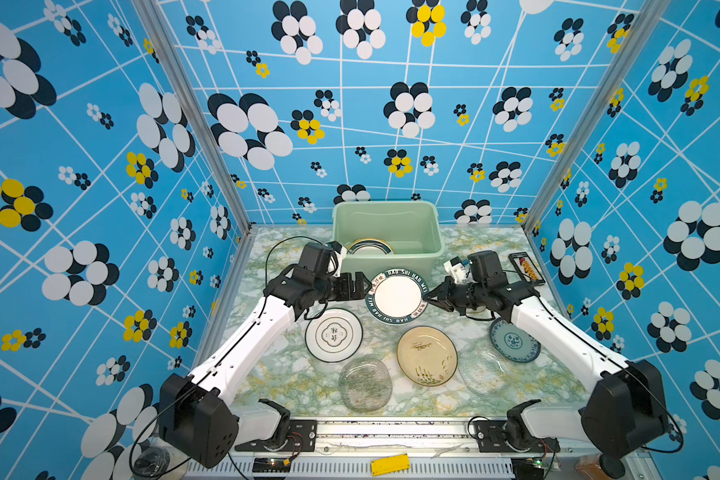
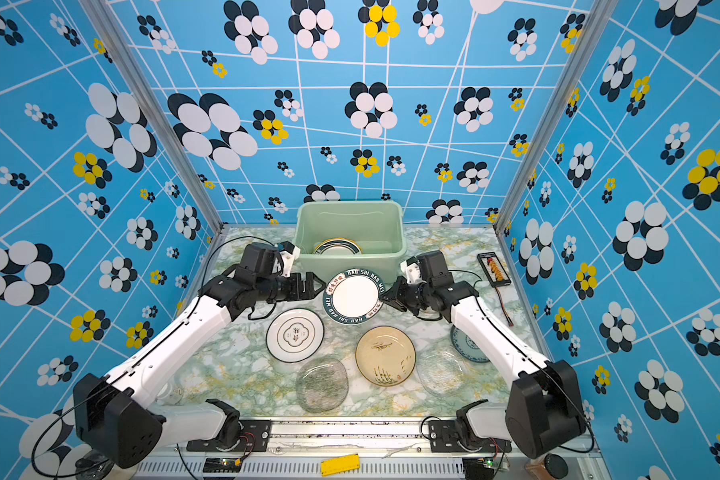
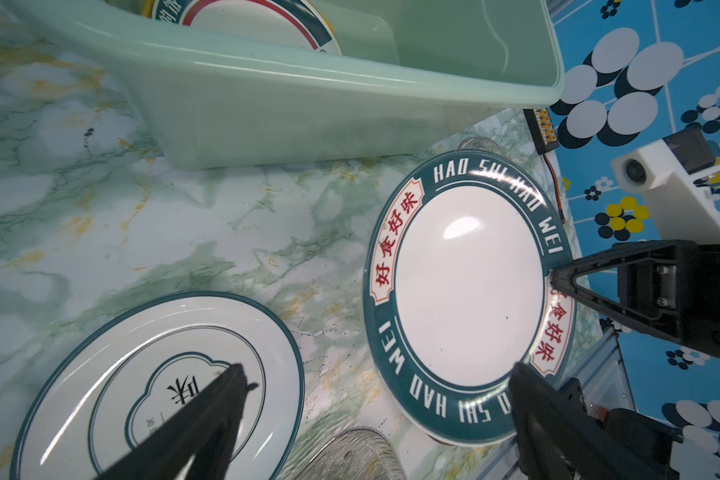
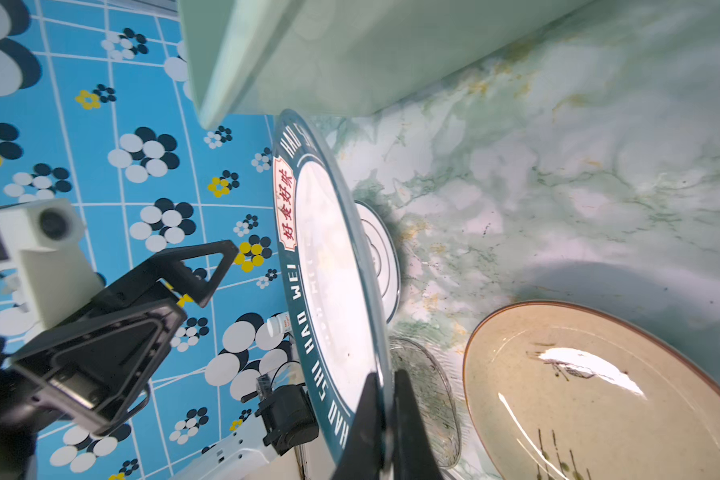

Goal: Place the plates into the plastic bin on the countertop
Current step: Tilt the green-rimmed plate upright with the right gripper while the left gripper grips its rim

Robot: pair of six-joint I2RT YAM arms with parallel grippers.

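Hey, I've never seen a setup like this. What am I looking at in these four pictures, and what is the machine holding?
These are two robot arms at a table, each ending in a two-fingered hand. Two pictures look down on the whole scene from above; the other two come from a camera on each wrist. On the marbled countertop stands a mint-green bin with a banded plate already inside. Loose in front lie a white plate, a beige plate, a blue-patterned plate, a clear glass plate and a second glass plate. A small black board lies off to the side. The right hand is shut on the rim of the lettered plate, which looks lifted just in front of the bin. The left hand is open beside that plate, holding nothing.
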